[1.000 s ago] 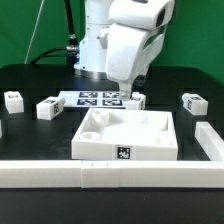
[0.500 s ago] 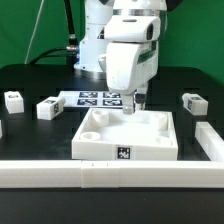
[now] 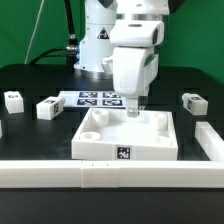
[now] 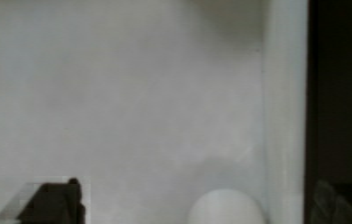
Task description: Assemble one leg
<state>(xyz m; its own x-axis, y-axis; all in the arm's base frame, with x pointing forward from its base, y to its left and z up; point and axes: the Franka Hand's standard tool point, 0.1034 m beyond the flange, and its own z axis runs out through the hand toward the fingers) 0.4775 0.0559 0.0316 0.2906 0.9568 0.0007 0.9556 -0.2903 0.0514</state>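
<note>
My gripper (image 3: 135, 106) hangs over the back rim of the large white square panel (image 3: 150, 150), right of its middle. A small white piece (image 3: 135, 111) shows just under the fingertips; I cannot tell whether it is a leg. In the wrist view the panel's white surface (image 4: 137, 90) fills most of the picture. One dark finger (image 4: 54, 203) stands far out at the side, apart from a rounded white shape (image 4: 228, 207) between the jaws. The jaws look wide apart. Loose legs with tags stand at the exterior view's left (image 3: 12, 99) (image 3: 47, 108) and right (image 3: 193, 101).
The marker board (image 3: 95, 98) lies behind the panel. A long white bar (image 3: 60, 172) runs along the front, and a white piece (image 3: 208, 140) lies at the exterior view's right. Black table (image 4: 342, 90) shows past the panel's edge.
My gripper has moved from behind the panel toward the camera and down, and now stands over the panel's back rim. The loose legs at the sides have not moved.
</note>
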